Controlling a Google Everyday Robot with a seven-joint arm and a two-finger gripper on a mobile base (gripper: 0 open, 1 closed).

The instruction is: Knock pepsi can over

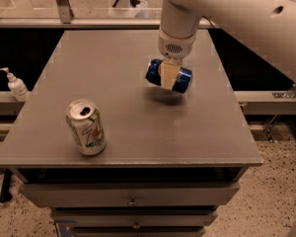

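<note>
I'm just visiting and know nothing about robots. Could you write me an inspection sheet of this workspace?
Surface: grey table, flat, one can standing on it.
Job's things: pepsi can, tipped on its side in the hand, its shadow on the table beneath.
Clutter: white-green can, upright, opened, near the front left corner.
Grippers: hand, over the table's middle right, shut on the pepsi can.
Cables: a black one at the back, beyond the table.
Surroundings: pump bottle on a ledge left of the table; drawers under the tabletop.

I can read only a green "7" on the white-green can (86, 127); the gripper (169, 76) holds the pepsi can (183, 80) over the desk (113, 58).
</note>
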